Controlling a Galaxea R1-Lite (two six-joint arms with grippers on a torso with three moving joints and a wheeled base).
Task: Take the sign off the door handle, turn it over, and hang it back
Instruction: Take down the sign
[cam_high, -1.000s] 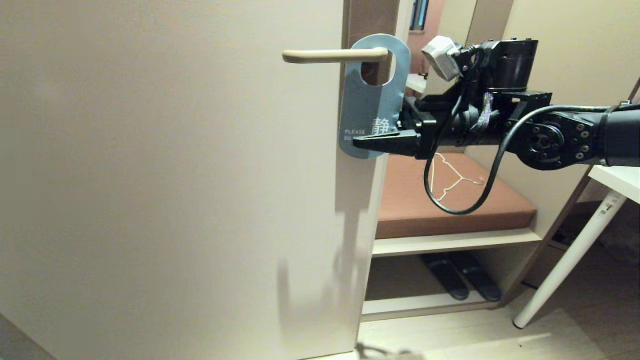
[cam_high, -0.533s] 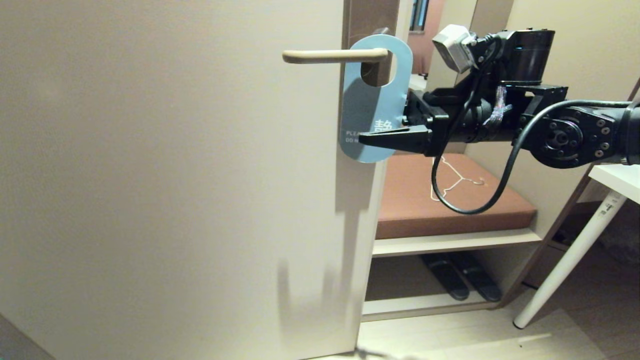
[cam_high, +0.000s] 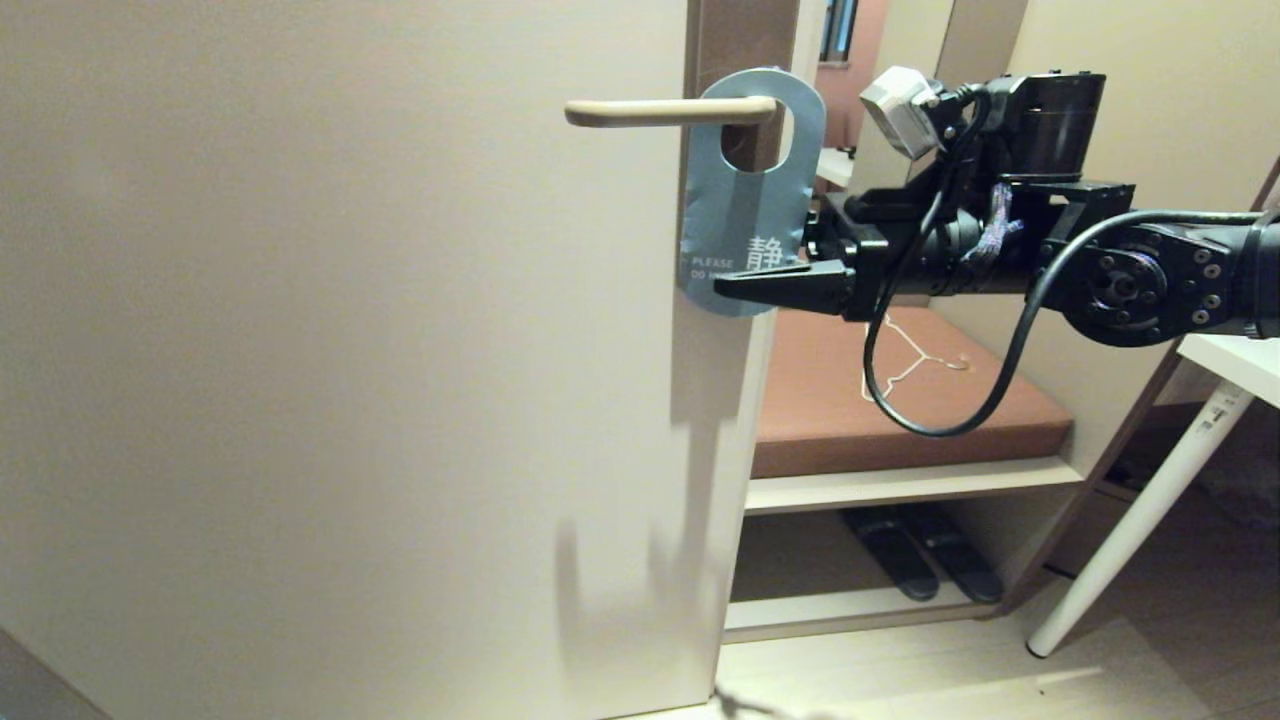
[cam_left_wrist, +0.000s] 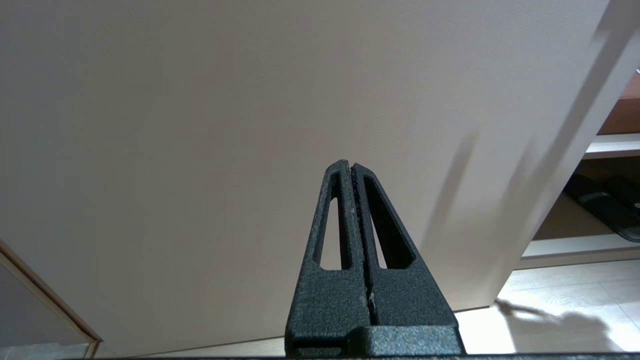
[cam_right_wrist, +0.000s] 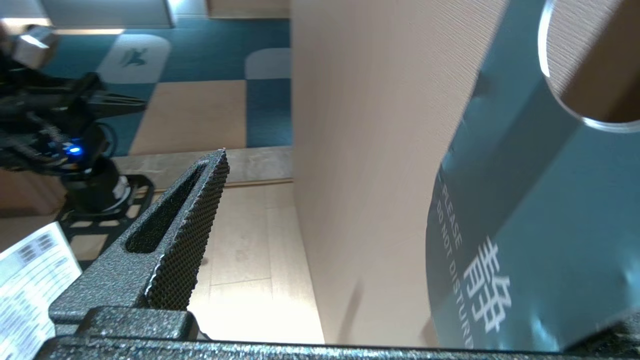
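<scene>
Right gripper (cam_high: 775, 270) jaws wide, straddling lower end of sign (cam_high: 745, 200) hung on door handle (cam_high: 665, 111); arm reaching level. Left gripper (cam_left_wrist: 350, 167) jaws closed, parked.

The head camera looked forward and slightly down from above, taking in the broad cream-beige door panel (cam_high: 330, 360), the slim beige lever handle (cam_high: 665, 111) and the blue-grey round-ended hanging card (cam_high: 745, 200) at middle distance. The left wrist camera sat low, behind its black textured gripper (cam_left_wrist: 352, 167), facing up close at the same door panel (cam_left_wrist: 250, 100) near the pale wood floor (cam_left_wrist: 565, 280). The right wrist camera sat behind its own black gripper, very near the card (cam_right_wrist: 530, 225), looking along the door's edge (cam_right_wrist: 370, 150). All three views shared the door; head and right wrist views shared the card.
</scene>
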